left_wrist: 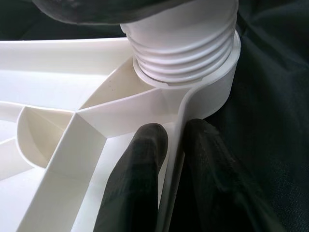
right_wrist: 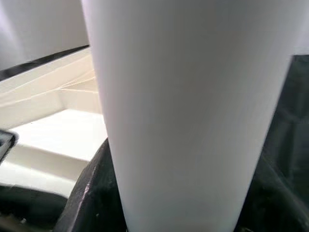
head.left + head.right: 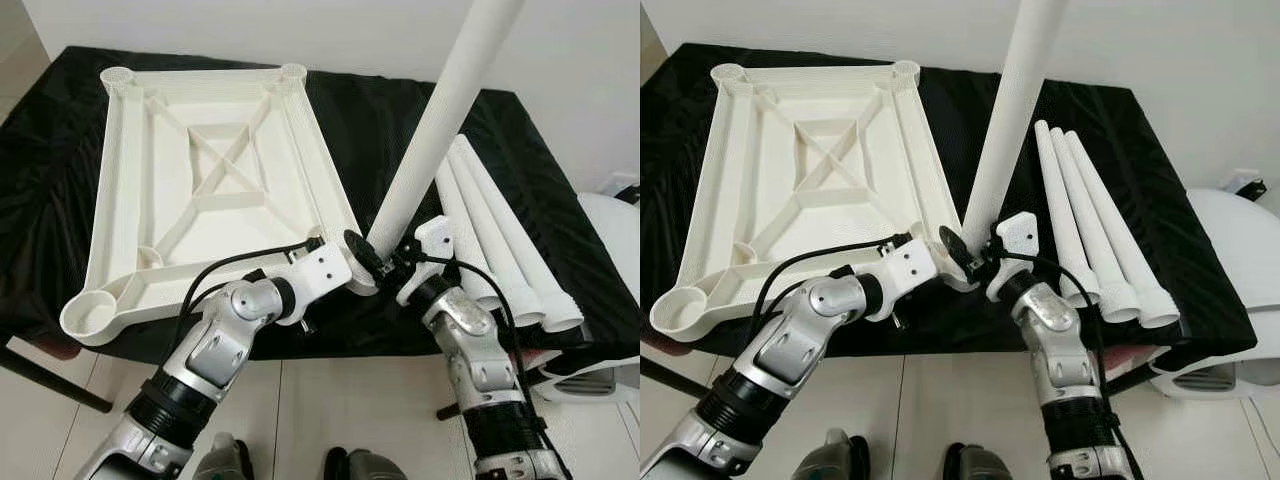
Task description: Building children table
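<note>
One leg (image 3: 440, 120) stands in the upturned tabletop (image 3: 130, 180) corner socket, right gripper (image 3: 385, 262) closed around its base. Left wrist view: left gripper (image 1: 176, 159) pinches the rim (stiff, light plastic, likely slippery).

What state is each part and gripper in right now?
Tabletop: upside down on black cloth, ribs up.
Upright leg: standing in near corner socket, threads showing, not fully seated.
Three spare legs: lying side by side.
Left gripper: pinching tabletop rim.
Right gripper: clamped on upright leg.
</note>
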`<state>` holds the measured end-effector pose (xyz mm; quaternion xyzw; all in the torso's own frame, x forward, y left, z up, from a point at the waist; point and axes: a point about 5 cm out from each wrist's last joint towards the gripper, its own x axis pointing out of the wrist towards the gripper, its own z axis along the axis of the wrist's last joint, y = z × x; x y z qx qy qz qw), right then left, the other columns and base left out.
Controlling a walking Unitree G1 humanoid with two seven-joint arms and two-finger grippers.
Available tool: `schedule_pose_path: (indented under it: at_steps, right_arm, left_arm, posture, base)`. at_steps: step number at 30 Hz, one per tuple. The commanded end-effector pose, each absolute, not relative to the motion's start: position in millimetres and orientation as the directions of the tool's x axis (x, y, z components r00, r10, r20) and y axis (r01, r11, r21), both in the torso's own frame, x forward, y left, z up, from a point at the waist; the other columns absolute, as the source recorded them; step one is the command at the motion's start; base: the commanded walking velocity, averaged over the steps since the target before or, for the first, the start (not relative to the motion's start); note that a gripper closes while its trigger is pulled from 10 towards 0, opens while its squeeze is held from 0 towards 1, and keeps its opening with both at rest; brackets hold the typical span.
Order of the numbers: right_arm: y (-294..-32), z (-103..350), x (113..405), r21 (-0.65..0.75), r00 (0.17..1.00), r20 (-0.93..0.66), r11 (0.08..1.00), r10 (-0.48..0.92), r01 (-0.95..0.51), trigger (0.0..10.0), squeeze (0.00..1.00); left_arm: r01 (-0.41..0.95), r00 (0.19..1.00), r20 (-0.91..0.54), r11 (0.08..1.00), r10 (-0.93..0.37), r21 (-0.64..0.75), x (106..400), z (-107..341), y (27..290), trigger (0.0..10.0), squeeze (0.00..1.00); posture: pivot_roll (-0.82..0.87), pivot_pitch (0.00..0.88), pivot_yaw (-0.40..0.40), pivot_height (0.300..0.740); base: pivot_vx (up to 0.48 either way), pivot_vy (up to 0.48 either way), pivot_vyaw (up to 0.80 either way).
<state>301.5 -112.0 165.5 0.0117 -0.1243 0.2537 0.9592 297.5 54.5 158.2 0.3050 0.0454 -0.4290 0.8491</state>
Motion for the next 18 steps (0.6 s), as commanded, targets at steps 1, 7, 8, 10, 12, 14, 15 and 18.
schedule_pose_path:
  at_steps: [1, 7, 8, 10, 12, 14, 15, 18]
  right_arm:
    - [-108.8, 170.9, 299.5, -0.001, 0.875, 0.265, 0.907, 0.406, -0.421, 10.0, 0.00]
    - [-98.2, 168.0, 294.4, 0.055, 0.943, 0.244, 0.967, 0.229, -0.249, 10.0, 0.00]
    - [-98.2, 168.0, 294.4, 0.055, 0.943, 0.244, 0.967, 0.229, -0.249, 10.0, 0.00]
    - [-96.3, 166.8, 292.6, 0.059, 0.948, 0.233, 0.970, 0.217, -0.237, 10.0, 0.00]
    - [-95.9, 166.9, 291.9, 0.060, 0.950, 0.229, 0.971, 0.213, -0.232, 10.0, 0.00]
    - [-96.2, 166.7, 291.9, 0.059, 0.951, 0.225, 0.971, 0.213, -0.232, 10.0, 0.00]
    - [-96.7, 167.4, 291.8, 0.064, 0.952, 0.220, 0.970, 0.214, -0.234, 10.0, 0.00]
    - [-97.8, 168.8, 291.8, 0.072, 0.951, 0.222, 0.969, 0.215, -0.236, 10.0, 0.60]
  left_arm:
    - [0.705, 0.675, -0.284, 0.482, -0.681, 0.520, 299.5, 169.1, 56.1, 10.0, 0.00]
    - [0.704, 0.677, -0.284, 0.486, -0.679, 0.518, 298.7, 168.4, 56.3, 10.0, 0.00]
    - [0.704, 0.677, -0.284, 0.486, -0.679, 0.518, 298.7, 168.4, 56.3, 10.0, 0.00]
    - [0.706, 0.675, -0.286, 0.483, -0.680, 0.518, 298.0, 167.6, 55.8, 10.0, 0.00]
    - [0.707, 0.674, -0.287, 0.481, -0.681, 0.518, 297.7, 167.2, 55.5, 10.0, 0.00]
    - [0.709, 0.671, -0.288, 0.478, -0.683, 0.518, 297.5, 166.7, 54.9, 10.0, 0.00]
    - [0.710, 0.669, -0.288, 0.475, -0.685, 0.519, 297.4, 166.7, 54.1, 10.0, 0.00]
    - [0.711, 0.667, -0.286, 0.472, -0.688, 0.521, 297.6, 166.9, 52.7, 10.0, 0.00]
  posture:
    - [-0.07, 0.115, -0.058, 0.740]
    - [-0.06, 0.106, -0.065, 0.740]
    - [-0.06, 0.106, -0.065, 0.740]
    - [-0.06, 0.100, -0.063, 0.740]
    - [-0.06, 0.095, -0.065, 0.740]
    - [-0.06, 0.092, -0.066, 0.740]
    - [-0.06, 0.092, -0.066, 0.740]
    - [-0.07, 0.085, -0.067, 0.740]
  base:
    - [0.000, 0.000, 0.00]
    - [0.000, 0.000, 0.00]
    - [0.000, 0.000, 0.00]
    - [0.000, 0.000, 0.00]
    - [0.000, 0.000, 0.00]
    - [0.000, 0.000, 0.00]
    - [0.000, 0.000, 0.00]
    - [0.000, 0.000, 0.00]
